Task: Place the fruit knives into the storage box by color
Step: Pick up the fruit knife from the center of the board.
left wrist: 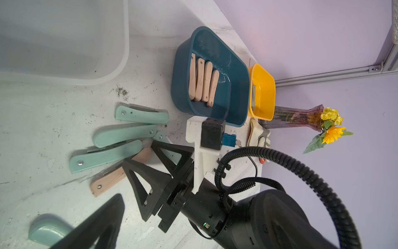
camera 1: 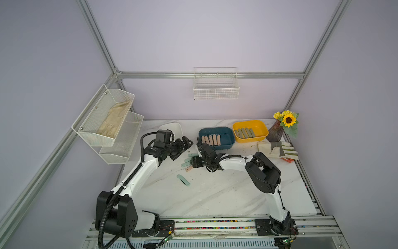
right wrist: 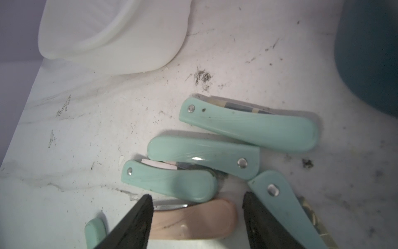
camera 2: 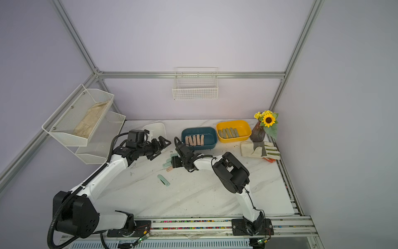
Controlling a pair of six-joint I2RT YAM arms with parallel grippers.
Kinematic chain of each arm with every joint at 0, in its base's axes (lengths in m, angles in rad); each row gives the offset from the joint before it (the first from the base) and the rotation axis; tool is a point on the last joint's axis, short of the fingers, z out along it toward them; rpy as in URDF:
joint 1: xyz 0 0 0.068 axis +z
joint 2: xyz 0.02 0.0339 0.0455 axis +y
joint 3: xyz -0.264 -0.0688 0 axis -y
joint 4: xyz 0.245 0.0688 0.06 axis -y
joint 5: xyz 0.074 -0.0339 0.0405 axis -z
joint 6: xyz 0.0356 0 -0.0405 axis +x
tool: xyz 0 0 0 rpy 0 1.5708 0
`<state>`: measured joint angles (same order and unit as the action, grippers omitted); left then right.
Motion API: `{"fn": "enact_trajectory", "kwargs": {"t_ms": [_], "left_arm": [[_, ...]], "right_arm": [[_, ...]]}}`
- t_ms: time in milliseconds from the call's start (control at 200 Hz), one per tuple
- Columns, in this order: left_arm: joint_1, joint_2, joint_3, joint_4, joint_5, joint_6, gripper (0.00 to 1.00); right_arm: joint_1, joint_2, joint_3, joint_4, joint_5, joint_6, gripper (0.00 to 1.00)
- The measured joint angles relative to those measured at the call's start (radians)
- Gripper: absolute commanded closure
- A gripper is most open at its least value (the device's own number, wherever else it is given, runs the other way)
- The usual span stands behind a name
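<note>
Several mint green fruit knives (right wrist: 247,127) and one peach pink knife (right wrist: 193,222) lie bunched on the marble table. My right gripper (right wrist: 197,200) is open and low over them, its fingers on either side of the pink knife (camera 1: 188,169). One more mint knife (camera 1: 183,180) lies alone nearer the front. My left gripper (camera 1: 184,148) hangs open and empty to the left of the bunch. The blue storage box (camera 1: 215,129) holds several pink knives (camera 1: 211,140), and the yellow box (camera 1: 249,121) several olive ones (camera 1: 244,132). The left arm partly hides a white box (right wrist: 107,32).
A striped work glove (camera 1: 277,149) lies at the right by a vase of flowers (camera 1: 276,131). A wire basket (camera 1: 216,86) hangs on the back wall. Mesh shelves (camera 1: 107,120) jut out at the left.
</note>
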<state>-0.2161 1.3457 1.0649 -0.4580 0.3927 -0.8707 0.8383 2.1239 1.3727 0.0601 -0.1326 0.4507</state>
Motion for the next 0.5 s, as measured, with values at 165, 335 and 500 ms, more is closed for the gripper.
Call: {"fn": "enact_trajectory", "kwargs": {"t_ms": [165, 335, 500], "left_arm": [[0.0, 0.0, 0.0, 0.001, 0.001, 0.0, 0.0], [0.0, 0.0, 0.0, 0.001, 0.001, 0.0, 0.0], [0.0, 0.0, 0.0, 0.001, 0.001, 0.0, 0.0]], "right_arm": [[-0.005, 0.021, 0.021, 0.01, -0.053, -0.035, 0.34], [-0.01, 0.062, 0.064, 0.029, -0.122, -0.071, 0.41], [-0.01, 0.066, 0.061, 0.034, -0.159, -0.084, 0.45]]}}
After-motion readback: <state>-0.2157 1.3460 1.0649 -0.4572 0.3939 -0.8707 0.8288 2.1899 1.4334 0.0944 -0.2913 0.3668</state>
